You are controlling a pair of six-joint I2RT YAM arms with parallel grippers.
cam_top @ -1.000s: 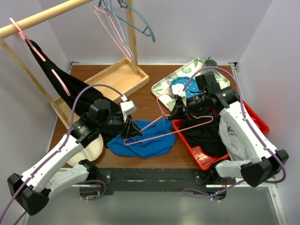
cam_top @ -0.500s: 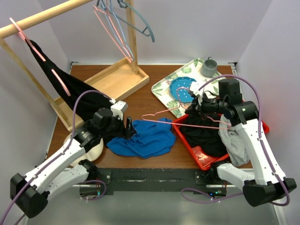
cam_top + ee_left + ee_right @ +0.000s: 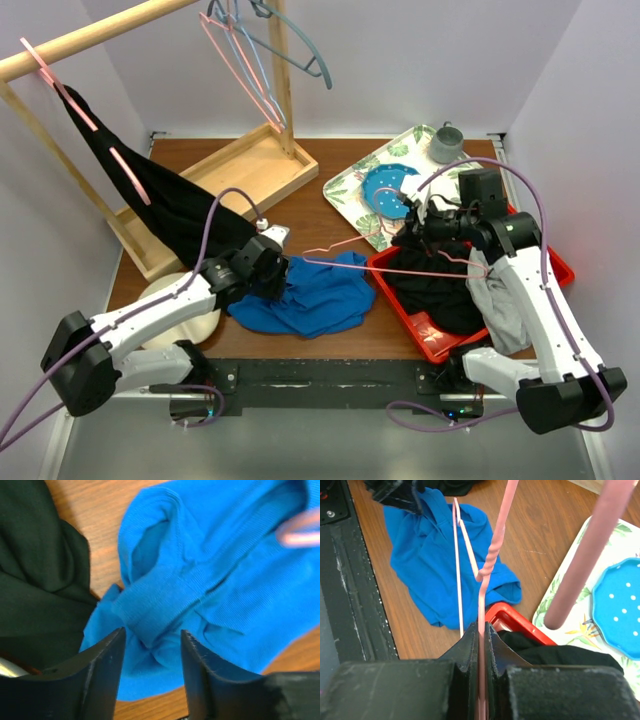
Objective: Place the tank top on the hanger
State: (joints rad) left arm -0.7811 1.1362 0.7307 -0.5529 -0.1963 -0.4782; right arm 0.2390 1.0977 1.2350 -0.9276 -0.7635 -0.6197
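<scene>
1. Tank top (image 3: 315,300) lies crumpled on the worktop (image 3: 320,215), just beside the red bin (image 3: 432,345).
2. Only the left wrist view shows the left claw (image 3: 151,640) spread wide, a ribbed blue fold seen between its fingers.
3. The right wrist view shows the right claw (image 3: 481,626) pinched tight on the hanger (image 3: 487,566), its wire over the tank top.

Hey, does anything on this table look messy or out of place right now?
Yes. The tank top lies bunched in a heap near the front edge of the table, not spread out. The hanger juts sideways above it, pinched in the right gripper. Nothing looks spilled or broken.
</scene>
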